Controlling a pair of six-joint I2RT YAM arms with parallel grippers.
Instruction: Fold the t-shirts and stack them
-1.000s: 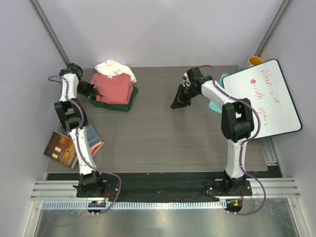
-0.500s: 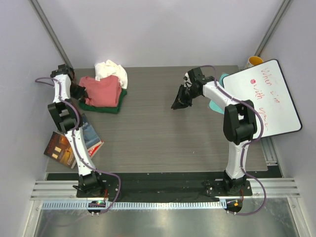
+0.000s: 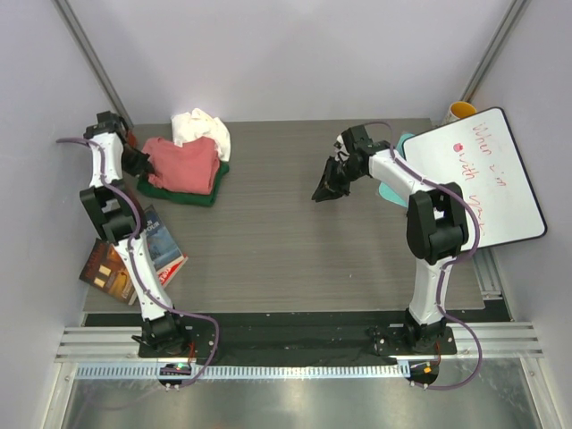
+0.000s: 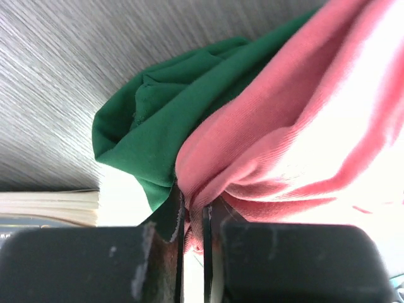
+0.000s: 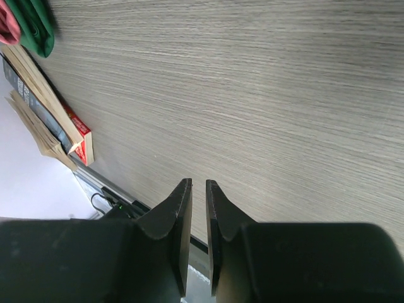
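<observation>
A: Which step?
B: Stacking, I'd say, with two of three done. The pink t-shirt lies folded on the green t-shirt, and the pile sits at 10 o'clock on the worktop. The white t-shirt is bunched at the pile's 12 o'clock edge and looks unfolded.

A: Left side?
B: The left fingers are clenched on the pile's 9 o'clock edge. In the wrist view the pink hem is pinched in the gap, and green cloth runs in beside it.

A: Right?
B: The right fingers are a slit apart with nothing between them. They hang over bare worktop at 1 o'clock, well apart from the pile.

A: Poses?
B: The left arm is stretched to the far-left corner, elbow above the books at 8 o'clock. Its wrist is low and turned toward 3 o'clock into the cloth. The right arm's elbow is raised beside the whiteboard at 3 o'clock, forearm angled toward 10, fingers tipped down.

A: Next?
B: My guess is letting go without skewing the layers. Then the white one goes to the open middle to be spread, folded and set on top. That likely needs both arms, so the right one has to cross over.
</observation>
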